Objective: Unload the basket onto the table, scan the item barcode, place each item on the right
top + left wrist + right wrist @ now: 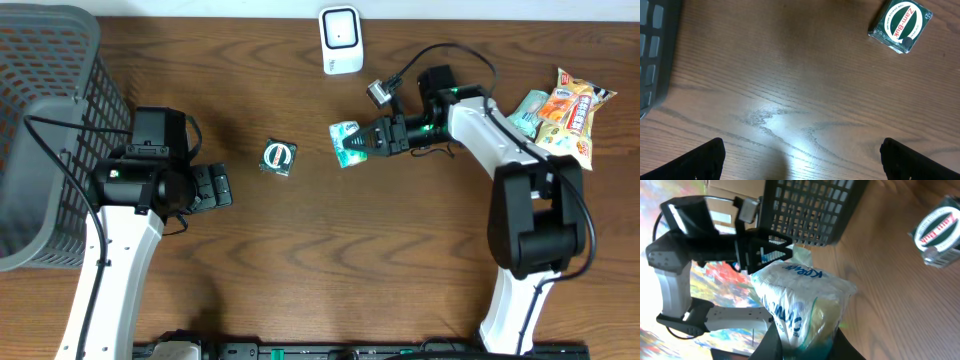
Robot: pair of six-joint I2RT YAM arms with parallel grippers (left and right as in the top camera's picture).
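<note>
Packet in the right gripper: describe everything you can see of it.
The packet is a small soft pack in crinkly clear plastic, white inside, with blue lettering and teal-green print at one edge. It looks full. The right gripper is shut on one end; nothing else seems to touch it. In the overhead view it lies below the white scanner and right of the green box. No barcode shows.

Warm brown wood-grain table, and there's the small dark green square box, white round label crossed by a red band. The soft white-and-teal plastic pack shows blue lettering; the grey plastic mesh basket, a square grid.
</note>
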